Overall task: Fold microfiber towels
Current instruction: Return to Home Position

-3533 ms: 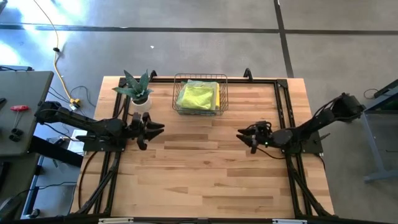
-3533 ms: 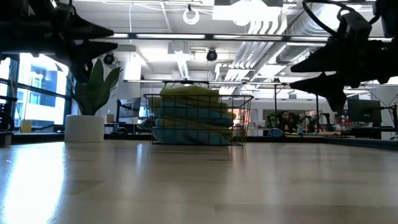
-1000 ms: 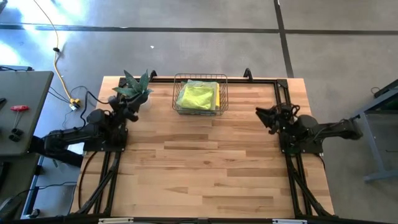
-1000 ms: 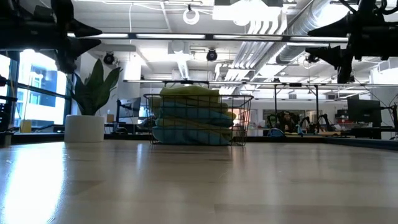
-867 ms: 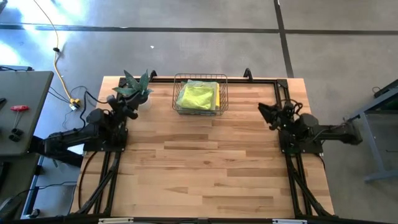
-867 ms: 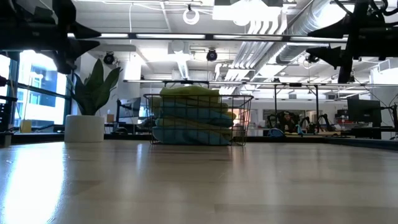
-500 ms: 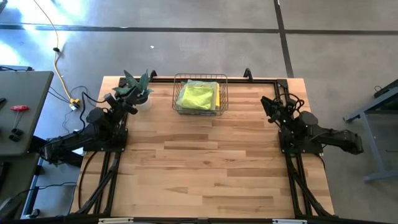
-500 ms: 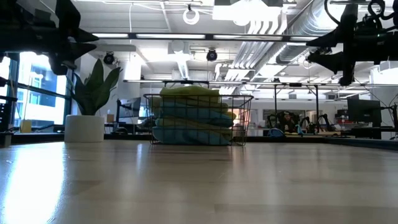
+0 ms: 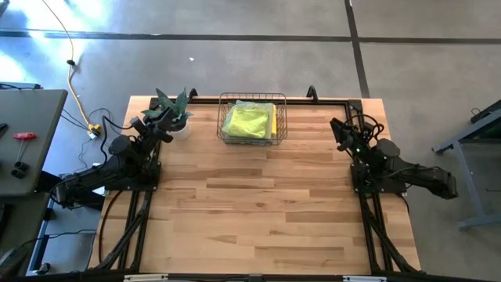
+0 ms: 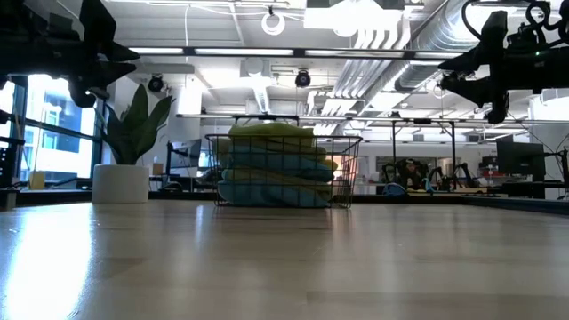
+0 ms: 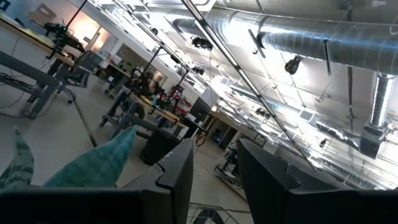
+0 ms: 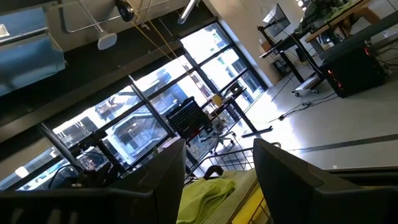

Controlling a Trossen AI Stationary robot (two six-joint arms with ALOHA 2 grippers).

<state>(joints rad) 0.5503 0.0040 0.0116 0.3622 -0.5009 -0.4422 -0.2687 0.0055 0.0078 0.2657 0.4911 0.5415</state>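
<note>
Towels (image 9: 250, 121) sit in the basket (image 9: 221, 117) at 12 o'clock; left gripper (image 9: 159, 123) at 10, right gripper (image 9: 337, 127) at 2 (both spread, empty).

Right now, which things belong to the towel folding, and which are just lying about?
Job: folded microfiber towels, lime green topmost, in the dark wire basket; left gripper, open, near the wooden table's left edge; right gripper, open, near its right edge.
Lying about: spiky green potted plant; red-handled tool on the grey side table.
</note>
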